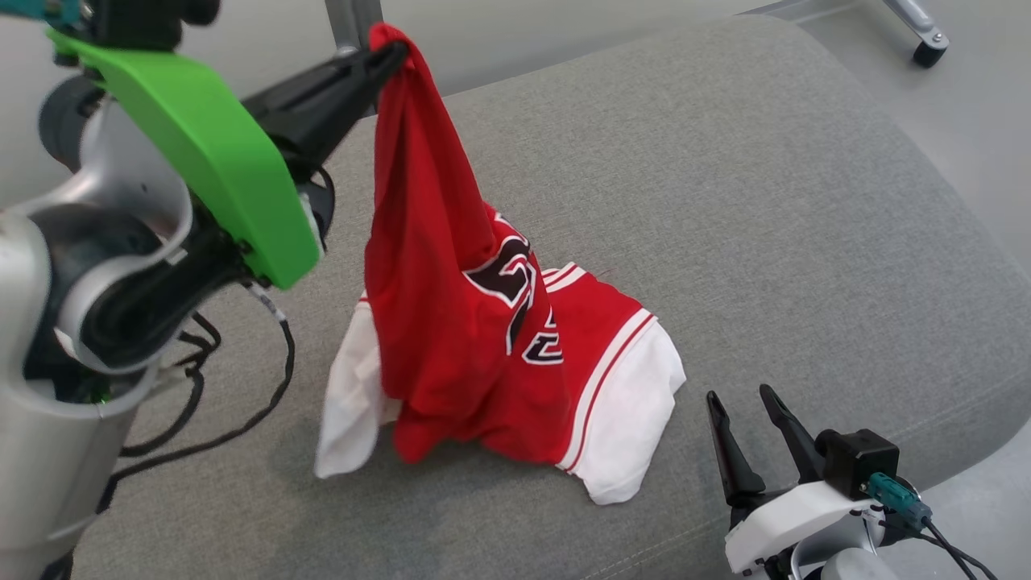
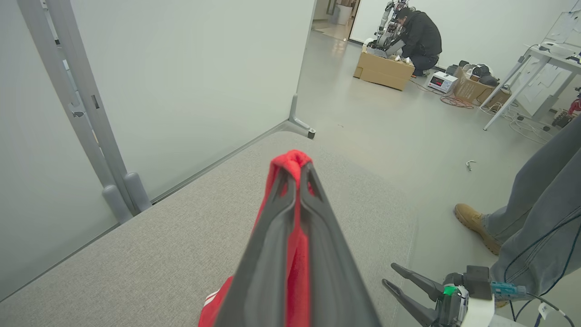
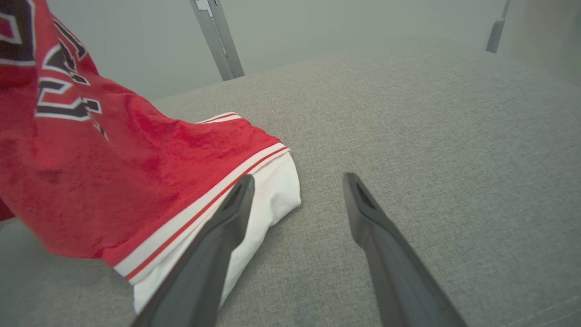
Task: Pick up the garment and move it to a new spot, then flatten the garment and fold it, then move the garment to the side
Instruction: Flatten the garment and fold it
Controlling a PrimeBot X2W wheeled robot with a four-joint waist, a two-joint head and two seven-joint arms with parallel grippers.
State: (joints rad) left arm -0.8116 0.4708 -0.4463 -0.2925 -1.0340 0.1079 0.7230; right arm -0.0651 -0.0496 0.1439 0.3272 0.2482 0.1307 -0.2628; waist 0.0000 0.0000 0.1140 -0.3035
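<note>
Two grippers appear in the head view: the left gripper [image 1: 391,60], raised at the upper left, is clenched on a bunched bit of the red and white garment [image 1: 451,322], which hangs from it in a tall cone while its lower part, with a white hem and dark numerals, rests crumpled on the grey fabric-covered tabletop [image 1: 725,201]. The right gripper [image 1: 739,395] sits at the lower right, its two dark fingers spread and holding nothing, near the garment's white hem but apart from it. A caster wheel [image 1: 926,52] stands on the floor beyond the far corner. In the left wrist view the left gripper [image 2: 295,170] has its fingers pressed together with red cloth of the garment [image 2: 290,156] poking out at the tips; the right gripper [image 2: 389,274] shows at the lower right, released. Beyond are a pale partition panel [image 2: 181,81], a person [image 2: 420,36] crouched by a cardboard box [image 2: 383,70], and a tan boot [image 2: 474,222] beside the tabletop. In the right wrist view the right gripper [image 3: 298,178] is wide apart above the tabletop [image 3: 431,113], one finger overlapping the white hem of the garment [image 3: 136,172] in the picture; whether it touches is unclear.
</note>
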